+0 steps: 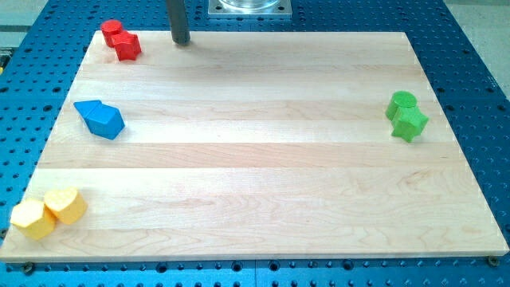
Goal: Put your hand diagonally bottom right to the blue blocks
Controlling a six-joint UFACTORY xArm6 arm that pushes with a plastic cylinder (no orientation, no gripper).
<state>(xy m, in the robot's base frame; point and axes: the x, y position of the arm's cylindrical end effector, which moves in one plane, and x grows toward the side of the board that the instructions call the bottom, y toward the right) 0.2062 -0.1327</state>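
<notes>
Two blue blocks sit touching at the board's left side: a blue triangular block (87, 109) and a larger blue chunky block (106, 122) just to its lower right. My tip (182, 41) is at the view's top, near the board's top edge, well above and to the right of the blue blocks. It touches no block. The nearest blocks to it are the red ones to its left.
Two red blocks (120, 40) sit at the top left corner. Two yellow blocks (48, 213) lie at the bottom left corner. A green cylinder (401, 104) and a green star block (410, 123) stand at the right. The wooden board (263, 175) lies on a blue perforated table.
</notes>
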